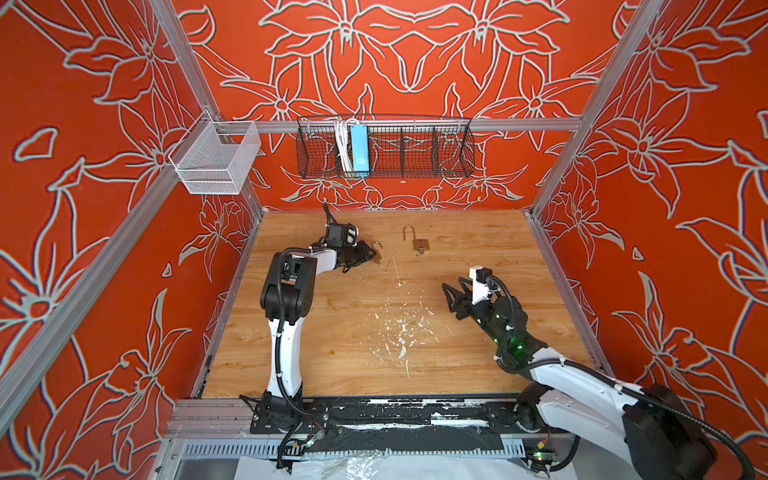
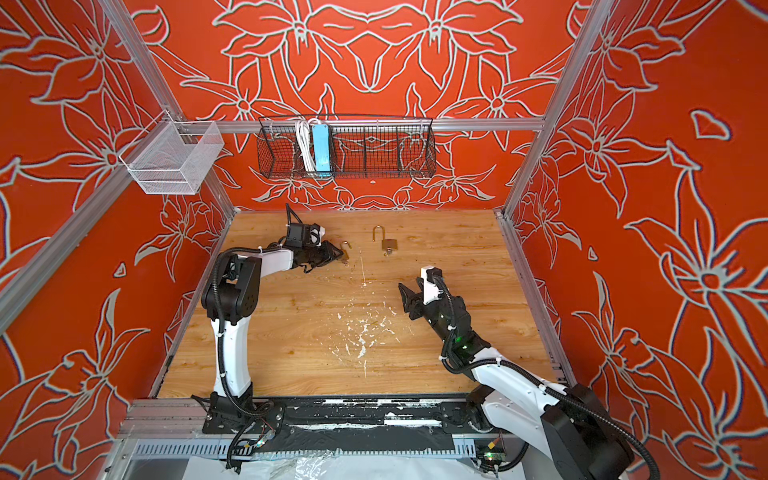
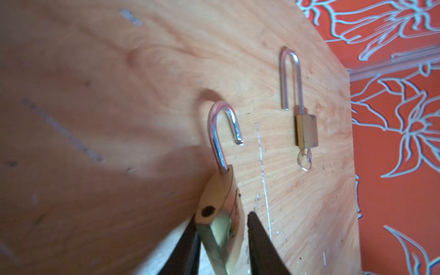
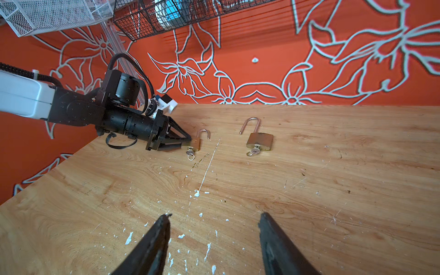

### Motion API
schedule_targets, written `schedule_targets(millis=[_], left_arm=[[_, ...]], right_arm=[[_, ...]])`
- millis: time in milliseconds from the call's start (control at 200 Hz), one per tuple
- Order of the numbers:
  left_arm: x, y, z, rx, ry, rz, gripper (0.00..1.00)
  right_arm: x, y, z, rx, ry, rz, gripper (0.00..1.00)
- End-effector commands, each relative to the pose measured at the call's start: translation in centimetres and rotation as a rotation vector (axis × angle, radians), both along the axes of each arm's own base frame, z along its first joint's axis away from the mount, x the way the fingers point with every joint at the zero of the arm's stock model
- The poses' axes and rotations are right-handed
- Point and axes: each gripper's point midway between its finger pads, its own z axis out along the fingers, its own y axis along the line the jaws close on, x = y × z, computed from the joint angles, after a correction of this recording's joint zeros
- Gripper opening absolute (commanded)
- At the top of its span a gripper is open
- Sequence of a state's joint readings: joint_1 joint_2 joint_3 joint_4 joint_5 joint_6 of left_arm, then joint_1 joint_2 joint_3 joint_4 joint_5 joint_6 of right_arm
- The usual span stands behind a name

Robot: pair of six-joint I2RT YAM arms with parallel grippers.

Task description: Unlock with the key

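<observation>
1. Wooden bench [image 1: 332, 353], scratched and flecked with white paint; red floral walls on three sides.
2. Right gripper [image 4: 214, 215]: over the bench's right half, midway between front and back edges; jaws wide, nothing between them.
3. Left gripper [image 3: 222, 215]: toward the back edge, left of centre; jaws narrowly parted astride the small padlock [image 3: 221, 197], one finger touching the brass body, the other just clear.
4. Small padlock: body tilted, shackle open; key [image 4: 190, 152] with ring in its keyhole.
5. Long-shackled padlock [image 1: 419, 246]: flat near the back edge, about centre, well apart from both grippers; shackle open, second key [image 4: 254, 151] in its keyhole.
6. Left wall rail: white mesh basket [image 1: 216, 162]; back wall rail: black wire basket [image 1: 386, 156] holding a blue power strip [image 1: 359, 147].
</observation>
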State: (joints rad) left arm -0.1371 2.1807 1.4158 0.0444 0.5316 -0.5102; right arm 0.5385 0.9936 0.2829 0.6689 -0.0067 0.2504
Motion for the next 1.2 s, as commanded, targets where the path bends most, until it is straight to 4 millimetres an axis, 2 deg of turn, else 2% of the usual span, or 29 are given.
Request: schedule_targets(millis=[0,115,240,370,405,460,556,616,756,776,826,921,1006,1051,1121,1196], left_arm=[[0.0,0.8,-0.4,0.043,0.009,0.008,0.40],[-0.3,1.5,1.0,0.099,-0.045,0.021,0.49],[-1.6,3.2,3.7,0.178,-0.123,0.078,0.83],[-4.7,4.4,6.3,0.289,-0.205,0.115,1.00],[-5.7,4.6,7.6,0.326,-0.245,0.130,0.97],[-7.9,5.2,8.5,0.412,-0.286,0.149,0.97],[-11.7,7.1,10.2,0.600,-0.356,0.214,0.97],[-14.3,9.3,11.0,0.699,-0.373,0.284,0.97],[-20.6,16.4,11.8,0.872,-0.401,0.556,0.97],[-21.5,17.1,12.5,0.886,-0.418,0.582,0.97],[-23.0,18.2,12.8,0.942,-0.474,0.594,0.97],[-24.5,18.6,12.1,0.980,-0.616,0.574,0.97],[-25.2,19.2,10.7,0.841,-0.685,0.661,0.97],[-25.4,20.3,10.0,0.779,-0.679,0.726,0.97],[-24.9,20.9,9.5,0.730,-0.650,0.732,0.97],[-24.0,21.1,9.2,0.740,-0.619,0.724,0.97]], right_arm=[[0.2,0.1,1.0,0.012,-0.023,0.003,0.62],[0.3,-0.1,0.9,0.011,-0.022,-0.013,0.63],[0.4,-0.5,0.9,0.019,-0.023,-0.035,0.68],[0.8,-1.8,0.7,0.013,-0.015,-0.104,0.84],[0.9,-2.4,0.7,0.007,-0.011,-0.135,0.90],[1.0,-3.6,0.7,-0.003,-0.013,-0.199,0.97],[0.9,-7.4,0.9,-0.015,-0.025,-0.387,0.98],[0.3,-10.1,1.4,-0.017,-0.061,-0.513,0.98],[-1.4,-14.6,2.6,-0.102,-0.136,-0.727,0.98],[-1.7,-15.3,2.7,-0.122,-0.137,-0.763,0.98],[-2.3,-16.7,3.0,-0.177,-0.157,-0.838,0.98],[-2.7,-17.7,2.5,-0.278,-0.173,-0.867,0.98],[-2.7,-18.9,0.7,-0.353,-0.127,-0.894,0.98],[-2.7,-19.8,-0.4,-0.381,-0.085,-0.918,0.98],[-2.4,-20.9,-2.8,-0.398,-0.006,-0.919,0.98],[-1.9,-21.7,-4.4,-0.339,0.046,-0.901,0.98]])
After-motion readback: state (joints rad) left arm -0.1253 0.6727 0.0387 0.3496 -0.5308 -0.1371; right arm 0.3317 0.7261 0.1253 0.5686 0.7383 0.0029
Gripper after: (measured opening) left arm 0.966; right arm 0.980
